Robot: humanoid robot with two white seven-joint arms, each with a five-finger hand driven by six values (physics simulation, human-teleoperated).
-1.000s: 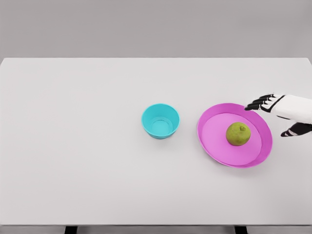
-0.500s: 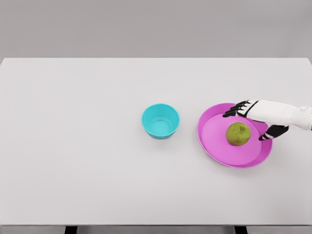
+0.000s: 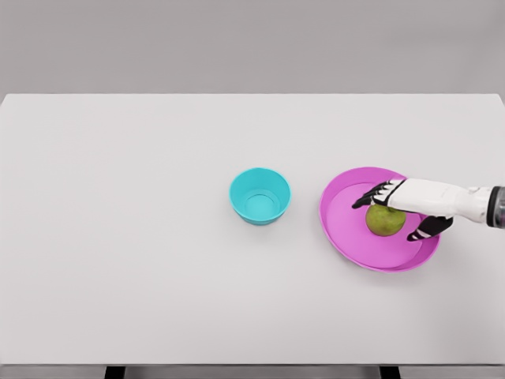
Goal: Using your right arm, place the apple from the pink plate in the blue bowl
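White tabletop [image 3: 142,260] fills most of the head view, with a grey wall behind it. On it sits a pink plate [image 3: 347,237], and well to its left, apart from it, stands an upright blue bowl [image 3: 259,196] with nothing inside. The apple [image 3: 384,221], a dull green one, rests on the plate a little right of its middle. The right hand [image 3: 398,212] comes in from the right edge and is spread over the fruit: dark fingers [image 3: 369,196] reach past its top on the far-left side, and the thumb [image 3: 426,229] drops down on the near-right side. The hand looks open around the apple rather than closed on it; whether any finger touches the skin cannot be told from here. The left arm is not visible. The apple is likely firm, smooth and fairly light, so it should take a squeeze without damage, but its round, waxy surface could roll or slip out of a shallow pinch. A hold across its widest part, fingers and thumb on opposite sides, seems safest. Being nearly round, it has no clear long axis; its stem end is hidden under the hand, so which way it points cannot be told.
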